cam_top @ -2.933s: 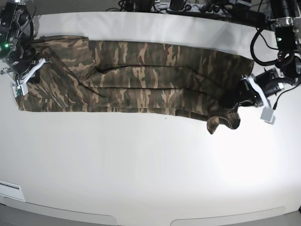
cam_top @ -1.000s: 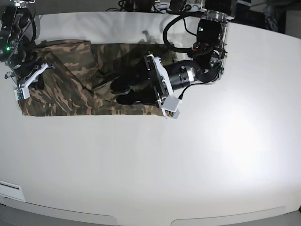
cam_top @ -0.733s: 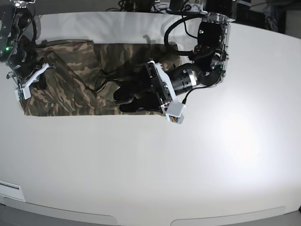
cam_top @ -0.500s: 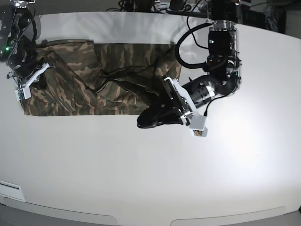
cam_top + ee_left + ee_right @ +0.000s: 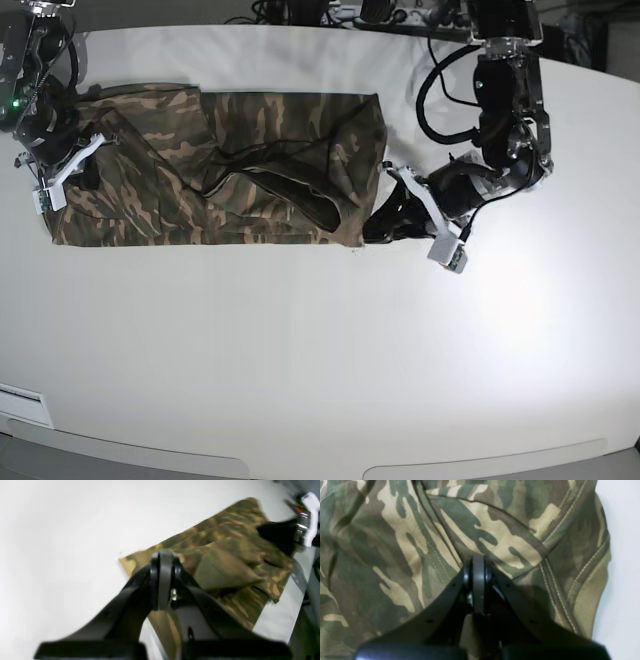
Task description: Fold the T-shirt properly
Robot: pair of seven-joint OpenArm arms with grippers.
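Note:
The camouflage T-shirt (image 5: 250, 170) lies doubled over on the white table (image 5: 300, 350), its fold edge on the right. My left gripper (image 5: 372, 230) hovers just right of the shirt's near right corner, shut and empty. In the left wrist view the closed left gripper (image 5: 163, 557) points at the T-shirt (image 5: 225, 555) with nothing between its tips. My right gripper (image 5: 84, 174) sits on the shirt's left end. In the right wrist view the right gripper (image 5: 478, 563) is shut, and creases of the T-shirt (image 5: 395, 542) run into its tips.
Cables and equipment (image 5: 380, 15) line the table's back edge. A white strip (image 5: 20, 405) sits at the front left corner. Bare tabletop spreads in front of and to the right of the shirt.
The left gripper carried the shirt's right end over to the left, let it go, shut and drew back to the right. The shirt is now about two-thirds as long. The right arm stayed put.

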